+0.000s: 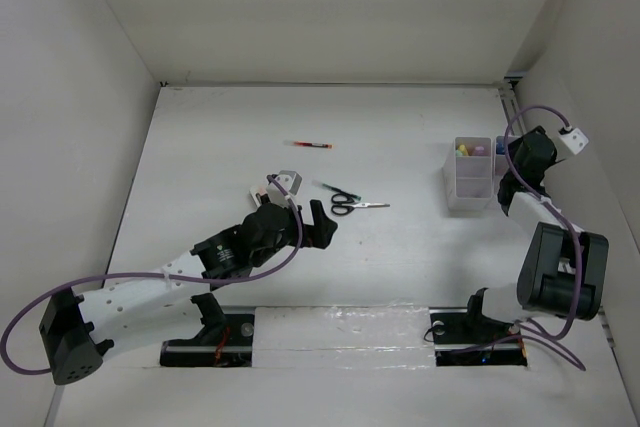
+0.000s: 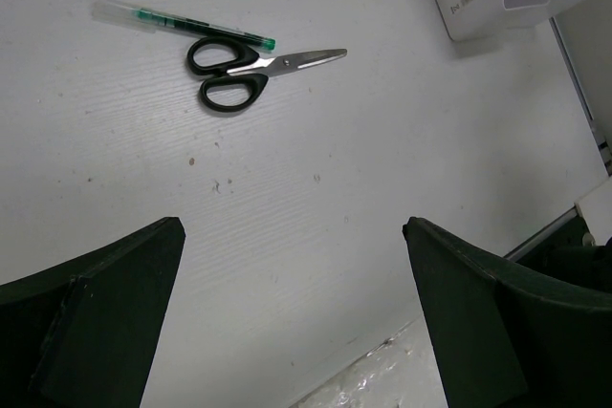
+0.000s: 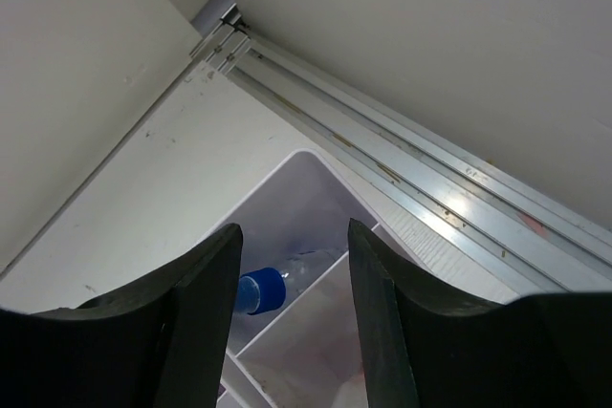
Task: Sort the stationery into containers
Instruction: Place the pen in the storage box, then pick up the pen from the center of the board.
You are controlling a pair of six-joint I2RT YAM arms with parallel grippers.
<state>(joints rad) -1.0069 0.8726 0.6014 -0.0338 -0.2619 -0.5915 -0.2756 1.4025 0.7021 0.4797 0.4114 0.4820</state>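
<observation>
White walls [image 1: 300,7] are enclosing the pale desk [image 1: 400,247], where scissors [image 2: 234,69] are lying against a green pen [image 2: 182,21]. The left claw [image 2: 292,226] is hovering spread nearby; the right claw [image 3: 294,231] is gaping above the bins [image 1: 468,182].

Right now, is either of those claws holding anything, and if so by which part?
Nothing is held. The left gripper is open and empty, short of the scissors. The right gripper is open above a bin; the blue-capped bottle lies inside it, not gripped.

Table [image 1: 230,137]: scissors [image 1: 348,205], red pen [image 1: 308,145], bins [image 1: 467,199]
</observation>
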